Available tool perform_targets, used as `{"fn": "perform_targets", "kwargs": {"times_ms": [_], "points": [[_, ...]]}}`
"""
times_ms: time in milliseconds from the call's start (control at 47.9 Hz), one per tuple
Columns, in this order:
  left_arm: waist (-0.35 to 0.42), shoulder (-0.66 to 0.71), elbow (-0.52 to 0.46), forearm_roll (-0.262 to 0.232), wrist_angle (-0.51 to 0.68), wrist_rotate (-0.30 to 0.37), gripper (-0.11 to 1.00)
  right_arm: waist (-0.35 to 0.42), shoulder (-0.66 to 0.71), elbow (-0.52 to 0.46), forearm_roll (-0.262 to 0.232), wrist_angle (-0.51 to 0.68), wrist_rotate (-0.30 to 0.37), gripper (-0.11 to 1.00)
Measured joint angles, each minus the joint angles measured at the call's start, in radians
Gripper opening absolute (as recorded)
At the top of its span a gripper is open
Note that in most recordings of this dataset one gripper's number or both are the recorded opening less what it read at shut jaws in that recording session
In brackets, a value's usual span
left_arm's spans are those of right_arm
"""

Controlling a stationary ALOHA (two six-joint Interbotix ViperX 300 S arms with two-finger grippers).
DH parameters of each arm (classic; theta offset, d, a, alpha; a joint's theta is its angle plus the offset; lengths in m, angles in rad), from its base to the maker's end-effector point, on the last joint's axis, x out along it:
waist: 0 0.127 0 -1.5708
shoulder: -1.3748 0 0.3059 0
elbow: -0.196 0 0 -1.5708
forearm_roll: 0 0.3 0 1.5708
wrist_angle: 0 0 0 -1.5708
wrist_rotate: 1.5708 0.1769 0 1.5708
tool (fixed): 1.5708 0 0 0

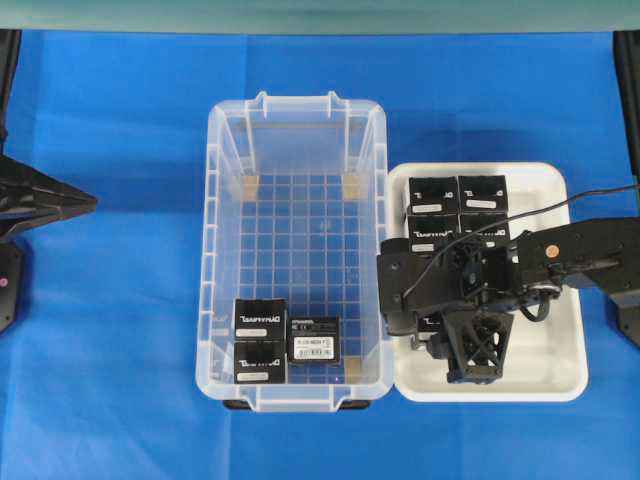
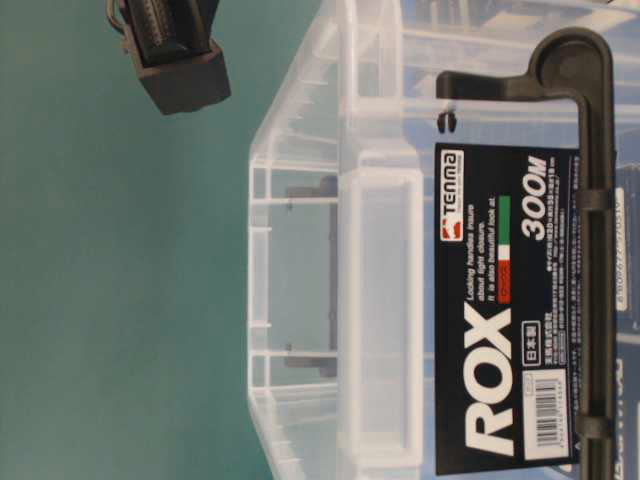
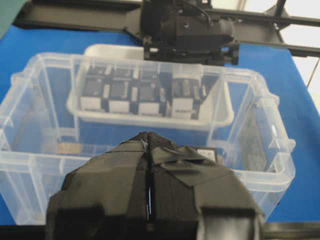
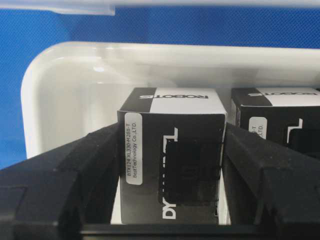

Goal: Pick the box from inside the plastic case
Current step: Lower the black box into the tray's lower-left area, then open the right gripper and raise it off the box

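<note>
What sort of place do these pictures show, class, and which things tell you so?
Probably a robotics lab bench set up for pick-and-place practice: a blue cloth-covered table, a clear plastic case and shallow white tray holding identical small black cartons, and black robot arms mounted at both sides.

Overhead: black right arm [image 1: 470, 300] covers the small black cartons at the shallow white tray's [image 1: 560, 375] nine o'clock side; carton lettering too small to read. Table-level: clear plastic case [image 2: 300, 200] cropped at three o'clock
</note>
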Motion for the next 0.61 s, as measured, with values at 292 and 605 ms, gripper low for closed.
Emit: {"fn": "perform_targets", "kwargs": {"times_ms": [292,605], "points": [[0.000,-0.006,-0.003,0.000,0.000,-0.003,-0.06,-0.002,0.005,-0.003,0.000,-0.005,0.031,0.97],[-0.002,-0.008,-0.002,0.000,0.002,-0.003,-0.06,-0.011,-0.041,-0.014,0.002,-0.006,0.143,0.93]]}}
